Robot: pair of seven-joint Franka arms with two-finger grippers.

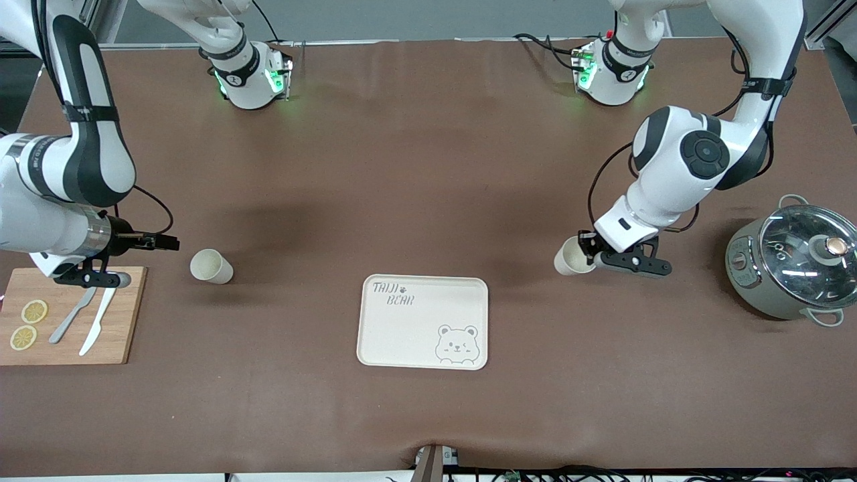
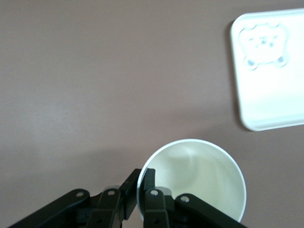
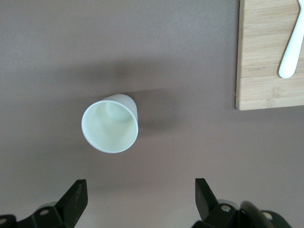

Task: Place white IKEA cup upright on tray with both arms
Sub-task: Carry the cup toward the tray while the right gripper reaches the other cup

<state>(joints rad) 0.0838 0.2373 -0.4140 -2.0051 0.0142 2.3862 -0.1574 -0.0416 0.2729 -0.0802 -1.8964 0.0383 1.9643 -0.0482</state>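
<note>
Cups, two of them: we had one white cup [image 1: 571, 257] pinched by its rim in our left pincer [image 1: 592, 260], near the tray [image 1: 395, 335] on the left arm's end of the bench [image 1: 428, 167] and apparently tipped in the grip. The other cup [image 1: 211, 266] sat on the bench beside the cutting board [image 1: 127, 314], with our right pincer [image 3: 140, 202] spread wide over the bench near it, gripping nothing. The tray was bare, so we'd call this the carry step for the left side and the approach for the right. Next we figured the left had to swing over the tray and level the cup before letting go, or it might tip.
</note>
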